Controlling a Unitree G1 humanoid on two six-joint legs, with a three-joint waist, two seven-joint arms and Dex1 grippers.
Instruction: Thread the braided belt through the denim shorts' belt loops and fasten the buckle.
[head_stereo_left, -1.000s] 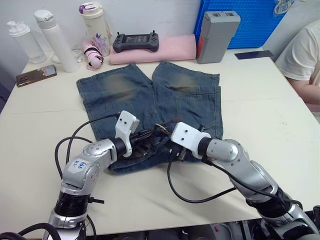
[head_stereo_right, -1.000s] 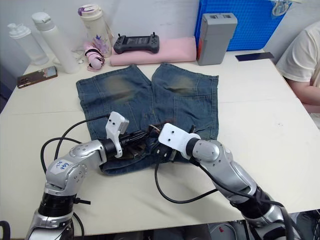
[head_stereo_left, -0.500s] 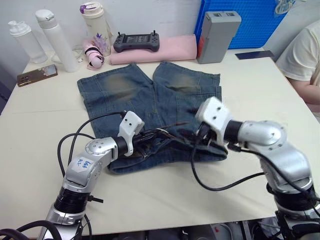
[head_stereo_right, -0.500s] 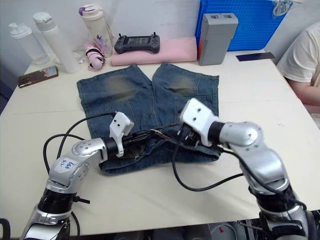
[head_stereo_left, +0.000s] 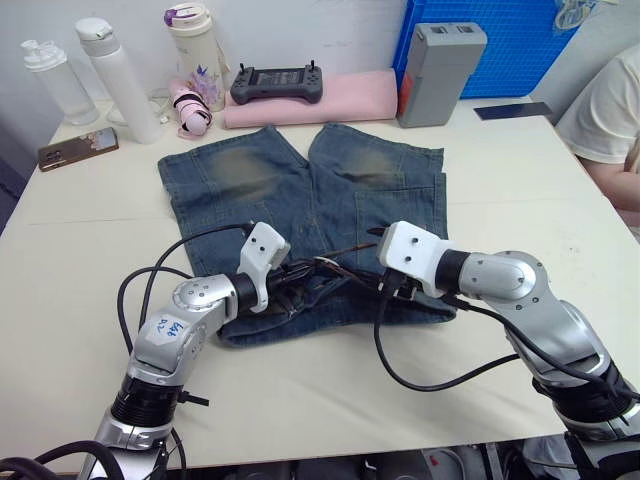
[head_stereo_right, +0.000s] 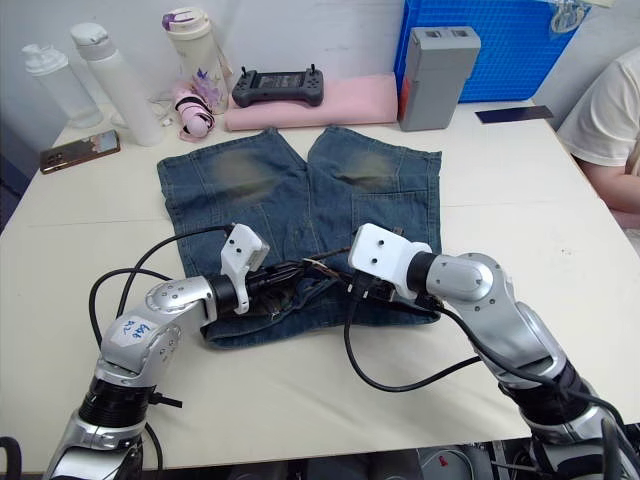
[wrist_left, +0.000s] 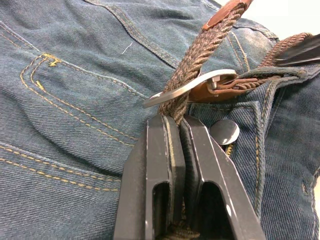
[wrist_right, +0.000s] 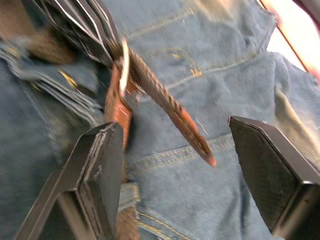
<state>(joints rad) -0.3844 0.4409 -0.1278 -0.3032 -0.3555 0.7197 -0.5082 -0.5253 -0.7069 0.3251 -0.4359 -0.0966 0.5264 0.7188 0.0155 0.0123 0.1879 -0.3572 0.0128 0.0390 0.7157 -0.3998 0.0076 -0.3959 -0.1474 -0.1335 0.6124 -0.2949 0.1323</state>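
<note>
The denim shorts (head_stereo_left: 300, 190) lie flat on the white table, waistband toward me. My left gripper (wrist_left: 176, 122) is shut on the braided belt (wrist_left: 197, 52) just below the buckle (wrist_left: 200, 82), beside the shorts' metal button (wrist_left: 224, 131). The belt's tapered brown tip (wrist_right: 197, 142) sticks out past the buckle over the denim. My right gripper (wrist_right: 182, 160) stands open around that free end without touching it, its fingers (wrist_right: 100, 165) wide apart. In the head views both grippers meet at the waistband's middle, left gripper (head_stereo_left: 292, 280), right gripper (head_stereo_left: 388, 288). The belt loops are hidden there.
Along the far edge stand two white bottles (head_stereo_left: 120, 80), a tumbler (head_stereo_left: 195, 50), a phone (head_stereo_left: 77, 148), a controller (head_stereo_left: 275, 82) on a pink pad (head_stereo_left: 340, 100), a grey box (head_stereo_left: 435, 60) and a blue crate (head_stereo_left: 520, 40). A person (head_stereo_left: 610, 110) sits at far right. Black cables loop near me.
My right gripper has opened, letting go at the waistband; it swung out to the right and has come partly back. The left gripper has kept its grip on the belt.
</note>
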